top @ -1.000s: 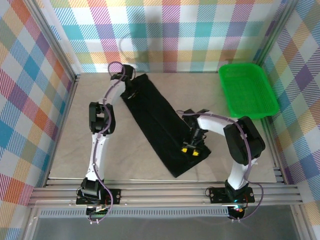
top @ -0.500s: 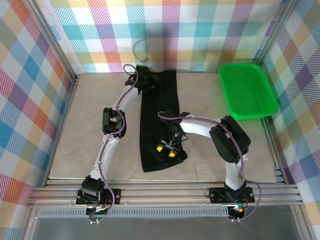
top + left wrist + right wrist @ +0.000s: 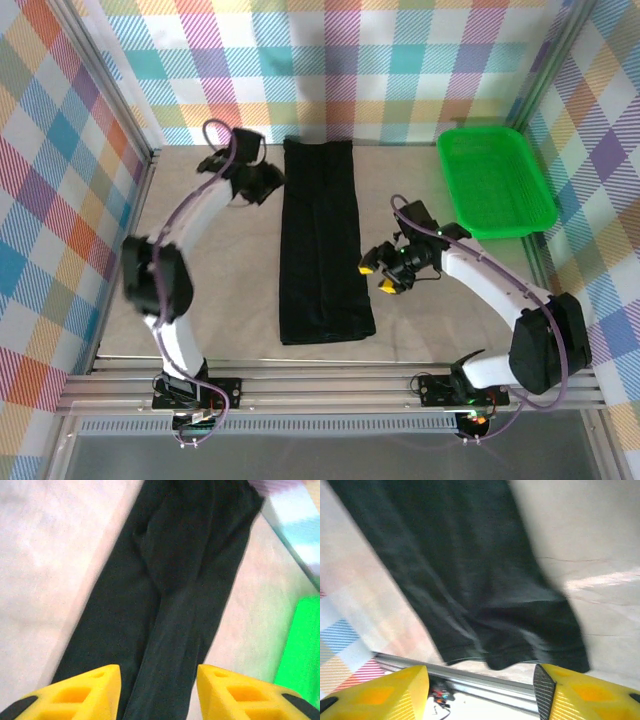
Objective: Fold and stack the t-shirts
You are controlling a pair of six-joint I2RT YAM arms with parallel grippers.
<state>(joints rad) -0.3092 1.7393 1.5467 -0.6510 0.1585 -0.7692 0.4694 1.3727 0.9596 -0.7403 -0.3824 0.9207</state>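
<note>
The left gripper [image 3: 262,182], part open and empty, is just left of the t-shirt [image 3: 320,245], a folded strip lying mid-bench [image 3: 200,300], long axis near-to-far. The right gripper [image 3: 377,277], open a little wider, is beside its right edge. A green basket [image 3: 495,180] sits far right.

Blurry t-shirt [image 3: 470,565], upper end beyond the frame edge

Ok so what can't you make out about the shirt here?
T-shirt: folded strip in the top view, its own layers hide the sleeves.
One end: cut by the left wrist view's top edge.
Hem: motion-blurred in the right wrist view.
Left claw: fingers too small, top view.
</note>
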